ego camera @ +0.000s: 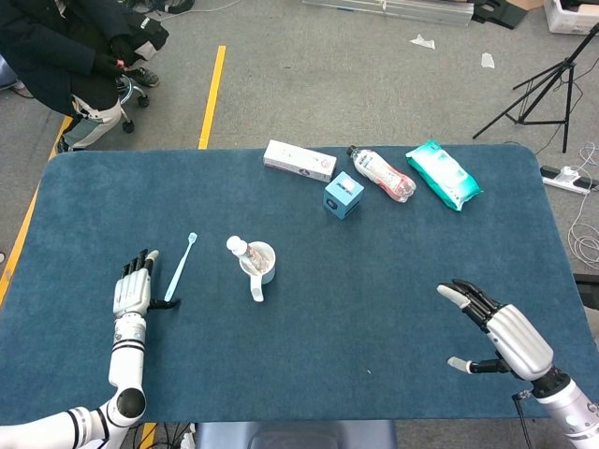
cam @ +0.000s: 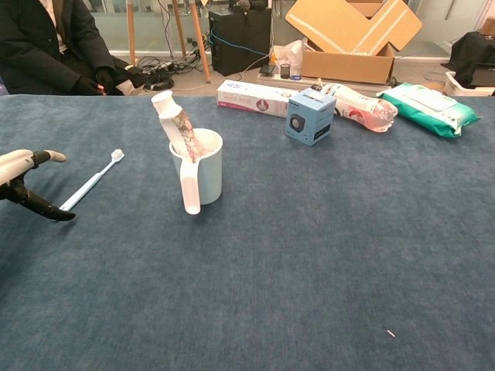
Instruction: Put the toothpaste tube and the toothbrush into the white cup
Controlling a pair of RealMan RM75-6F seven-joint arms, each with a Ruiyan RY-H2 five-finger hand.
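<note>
Head view first: the toothpaste tube [ego camera: 241, 253] is seen standing in the white cup [ego camera: 261, 264], so that half of the job is judged done. The toothbrush [ego camera: 181, 267] is still lying flat on the blue table [ego camera: 374, 309], a little to the left of the cup, so it is left to be picked up and put in. The left hand [ego camera: 132, 293] is placed just beside the brush's handle end, with fingers spread and nothing held. The right hand [ego camera: 496, 332] is kept well apart, also open and empty.

Chest view next: the tube [cam: 176, 124] is seen leaning in the cup [cam: 203, 168]. Only part of the left hand [cam: 25, 182] is shown at the edge. Whether its thumb touches the toothbrush [cam: 91, 182] cannot be told. The right hand is not shown here.
</note>
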